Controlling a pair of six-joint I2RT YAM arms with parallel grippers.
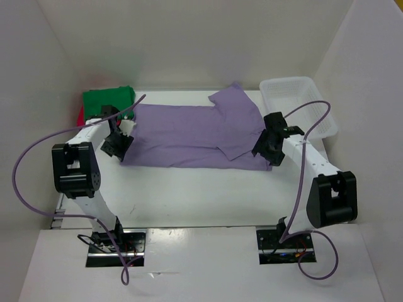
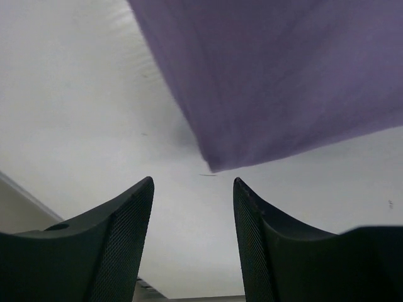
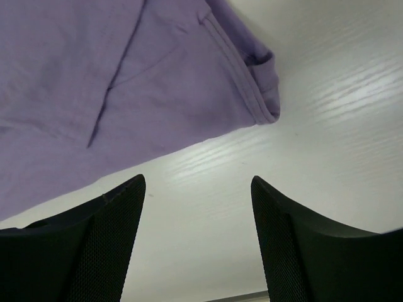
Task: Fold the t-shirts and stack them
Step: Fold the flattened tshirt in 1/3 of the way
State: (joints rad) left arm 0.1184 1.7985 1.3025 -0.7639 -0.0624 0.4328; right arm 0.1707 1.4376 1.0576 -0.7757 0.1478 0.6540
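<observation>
The purple shirt (image 1: 189, 135) was spread between the left gripper (image 2: 192, 182) and right gripper (image 3: 198, 179), both seen open beside its near corners.

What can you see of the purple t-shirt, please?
The purple t-shirt is plain, soft lavender cloth lying flat on the white table, its right side folded over the body. One corner lies before the open left fingers, a stitched hem before the open right fingers; neither pair holds it.

A spread shirt (image 1: 189, 135) lies across the middle of the bench (image 1: 189, 195). Two piled shirts (image 1: 104, 100) sit behind its left end, a basket (image 1: 296, 104) behind its right.
</observation>
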